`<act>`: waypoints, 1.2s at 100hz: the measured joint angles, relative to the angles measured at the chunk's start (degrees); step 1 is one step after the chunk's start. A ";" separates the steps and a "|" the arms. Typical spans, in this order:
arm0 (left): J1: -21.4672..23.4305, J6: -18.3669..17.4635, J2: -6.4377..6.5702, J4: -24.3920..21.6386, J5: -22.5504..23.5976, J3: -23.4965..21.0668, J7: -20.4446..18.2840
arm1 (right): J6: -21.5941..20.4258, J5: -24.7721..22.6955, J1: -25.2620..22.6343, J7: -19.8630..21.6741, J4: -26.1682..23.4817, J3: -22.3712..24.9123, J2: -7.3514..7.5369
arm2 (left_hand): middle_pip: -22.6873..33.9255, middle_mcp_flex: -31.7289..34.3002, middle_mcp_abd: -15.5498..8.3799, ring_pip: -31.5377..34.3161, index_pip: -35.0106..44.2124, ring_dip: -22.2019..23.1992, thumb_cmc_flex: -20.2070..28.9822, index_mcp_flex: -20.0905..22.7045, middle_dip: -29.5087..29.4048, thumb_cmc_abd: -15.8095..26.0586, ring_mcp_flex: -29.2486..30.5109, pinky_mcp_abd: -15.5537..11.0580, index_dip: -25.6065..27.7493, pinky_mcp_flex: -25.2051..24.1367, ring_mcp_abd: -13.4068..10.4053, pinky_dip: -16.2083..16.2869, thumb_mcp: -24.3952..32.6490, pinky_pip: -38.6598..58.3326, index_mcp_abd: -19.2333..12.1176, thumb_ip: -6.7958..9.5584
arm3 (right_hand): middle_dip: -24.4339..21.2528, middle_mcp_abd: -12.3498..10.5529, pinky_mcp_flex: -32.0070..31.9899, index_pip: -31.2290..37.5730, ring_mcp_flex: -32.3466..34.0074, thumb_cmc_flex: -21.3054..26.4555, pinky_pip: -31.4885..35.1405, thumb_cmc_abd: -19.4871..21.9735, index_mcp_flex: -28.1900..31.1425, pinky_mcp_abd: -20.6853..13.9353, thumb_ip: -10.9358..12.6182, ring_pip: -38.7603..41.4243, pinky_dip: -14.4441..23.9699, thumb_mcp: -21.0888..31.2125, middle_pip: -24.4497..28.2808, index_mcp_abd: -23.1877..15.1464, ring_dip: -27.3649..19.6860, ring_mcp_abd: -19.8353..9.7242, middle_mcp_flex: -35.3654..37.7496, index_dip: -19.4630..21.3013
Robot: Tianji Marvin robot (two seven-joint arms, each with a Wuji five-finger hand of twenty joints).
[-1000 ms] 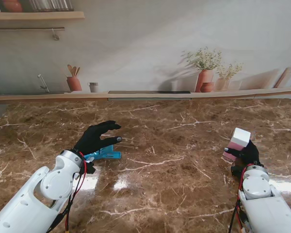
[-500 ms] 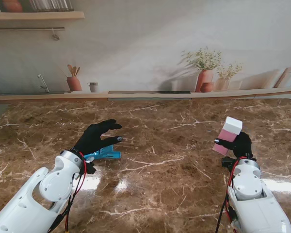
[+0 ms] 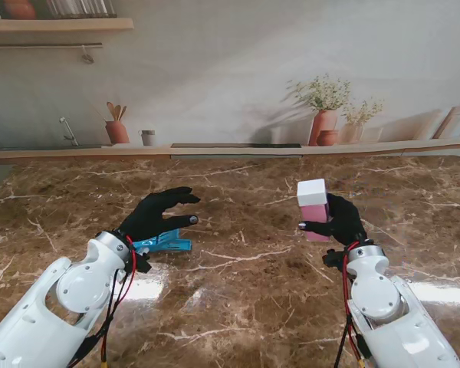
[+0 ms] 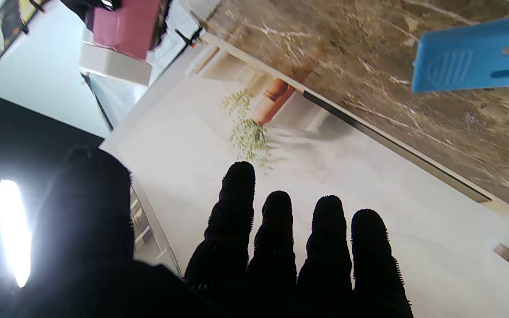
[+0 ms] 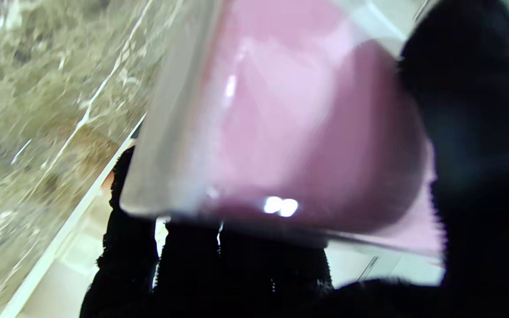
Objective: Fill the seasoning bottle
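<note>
While gripped: bottle [image 3: 314, 208], right hand [image 3: 339, 222]

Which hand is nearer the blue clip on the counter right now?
Left. The left hand hovers open right over the blue clip, at its rear end. The right hand is far off to the right, shut on the pink seasoning bottle.
</note>
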 measured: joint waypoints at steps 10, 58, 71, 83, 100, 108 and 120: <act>-1.64 -0.38 0.70 -0.47 -0.30 0.09 -4.80 | 0.91 -2.52 0.09 0.15 -1.00 -2.33 0.35 | 0.00 0.00 0.00 0.00 0.00 0.00 4.05 -0.10 0.00 -2.83 0.00 0.35 0.00 0.38 0.00 0.00 4.24 0.10 -0.03 -0.42 | -7.53 -0.14 4.12 -2.03 1.06 1.55 7.27 0.52 -1.06 -0.74 0.00 -3.30 3.76 0.02 -2.59 0.00 -4.41 -0.01 0.04 5.56; -14.73 -4.42 4.44 -0.11 -2.44 8.76 -18.39 | 2.87 -11.96 1.68 -0.10 -2.96 -10.95 1.26 | 1.58 -13.07 -1.97 1.06 -0.94 6.52 9.99 -18.11 5.92 -18.48 -2.03 5.95 -2.92 -0.19 0.00 7.73 59.43 -0.08 -10.79 -3.62 | -12.06 0.55 12.93 -2.83 8.59 1.46 20.36 0.53 0.54 -0.65 0.00 -0.57 3.55 -3.82 -3.77 0.99 -7.61 2.41 6.36 16.94; -17.28 -4.95 4.82 0.05 -1.62 11.64 -21.12 | 1.52 -11.33 2.33 0.62 -3.08 -12.95 1.40 | -4.31 -16.06 -1.52 2.70 -4.27 8.77 12.07 -23.71 6.01 -18.79 -4.06 7.46 -3.96 -0.41 0.02 11.94 59.43 -0.09 -11.20 -3.66 | -11.55 0.56 12.93 -2.83 8.59 1.45 20.99 0.53 0.55 -0.65 0.00 -0.06 3.55 -4.15 -3.68 1.01 -7.38 2.44 6.38 17.15; -18.75 -4.41 5.14 -0.44 -1.08 13.42 -23.79 | -0.53 -11.36 3.11 1.09 -3.03 -14.51 1.43 | -7.80 -17.41 -0.06 2.74 -11.39 9.47 12.74 -24.24 6.02 -18.79 -6.33 8.13 -5.01 -1.00 0.68 13.71 59.39 -0.10 -11.21 -3.67 | -11.53 0.56 12.93 -2.83 8.59 1.45 21.00 0.53 1.00 -0.66 0.02 1.20 3.55 -4.77 -3.68 1.06 -7.33 2.44 6.99 17.22; -19.93 -4.00 5.54 -1.41 -0.42 14.84 -25.92 | -1.67 -11.46 3.97 1.87 -3.02 -15.80 1.41 | -8.02 -17.41 0.13 2.74 -8.86 9.83 12.74 -24.24 5.98 -18.79 -6.39 8.17 2.92 -1.04 0.68 15.57 59.38 -0.10 -11.24 -3.67 | -11.52 0.56 12.93 -2.83 8.59 1.45 21.02 0.53 1.02 -0.67 0.03 1.37 3.54 -4.78 -3.68 1.13 -7.30 2.44 7.01 17.22; -20.19 -4.48 5.55 -1.51 0.71 15.21 -24.78 | -1.67 -11.83 3.99 1.89 -3.35 -15.85 1.41 | -6.76 -17.41 -1.50 3.53 -2.03 11.05 12.73 -24.16 10.53 -18.79 -5.78 8.17 8.70 -0.93 0.69 16.30 59.30 -0.10 -11.84 -3.67 | -11.52 0.56 12.93 -2.83 8.59 1.45 21.02 0.53 1.07 -0.67 0.03 1.56 3.54 -4.78 -3.68 1.18 -7.30 2.44 7.06 17.22; -20.23 -5.66 5.28 -1.58 3.94 15.34 -20.72 | -1.86 -12.02 3.89 1.68 -3.90 -15.94 1.39 | 1.15 -11.05 -7.82 7.83 9.27 14.89 12.69 -19.57 14.01 -19.07 -1.12 8.15 12.69 0.59 0.71 17.53 58.16 1.97 -13.20 -3.68 | -11.50 0.60 12.93 -2.87 8.59 1.45 21.04 0.53 1.11 -0.67 0.03 2.10 3.54 -4.79 -3.68 1.22 -7.13 2.47 7.20 17.22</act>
